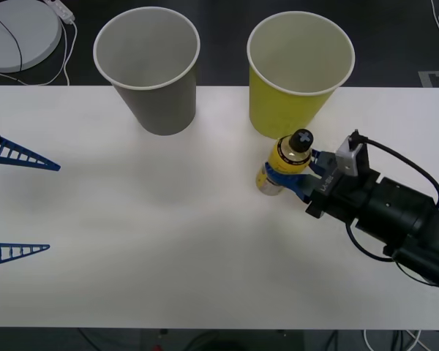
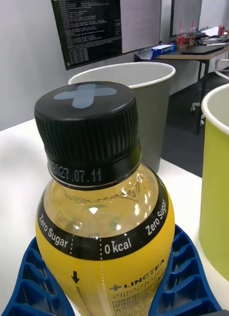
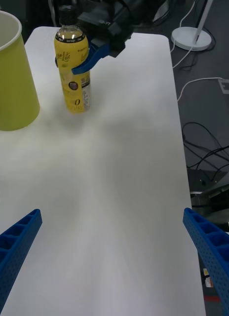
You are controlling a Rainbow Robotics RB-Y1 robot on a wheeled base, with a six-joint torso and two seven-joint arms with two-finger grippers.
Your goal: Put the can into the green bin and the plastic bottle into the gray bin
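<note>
The plastic bottle [image 2: 102, 217] is nearest in the right wrist view: a round-shouldered bottle of clear plastic full of yellow drink, with a ribbed black screw cap that has a gray cross on its flat top, a printed date on the cap ring, and a black band reading "Zero Sugar" and "0 kcal" above the yellow label. The right gripper [image 1: 296, 174] is clamped on the plastic bottle, and its blue ribbed fingers [image 2: 181, 276] press on both sides of the body below the shoulder. The bottle is held upright above the table [image 1: 168, 241] with its long axis vertical and the cap pointing up; in the left wrist view its base appears to hang above the surface. It is just in front of the green bin [image 1: 296, 80], near it but apart.

The green bin is a large yellow-green paper cup shape with a white inside and a rolled rim. The gray bin [image 1: 150, 73] has the same shape and stands beside it, on the robot's left side, also upright and open at the top.

The left gripper [image 1: 18, 205] hangs over the left edge of the table with its two blue lattice fingers wide apart and holding nothing.

The table is smooth, matte and white, with rounded corners. Around it the floor is dark, with white cables and a round white lamp base [image 1: 18, 33]. Behind the bins, the right wrist view shows a dark screen [image 2: 104, 27] with text and a desk.
</note>
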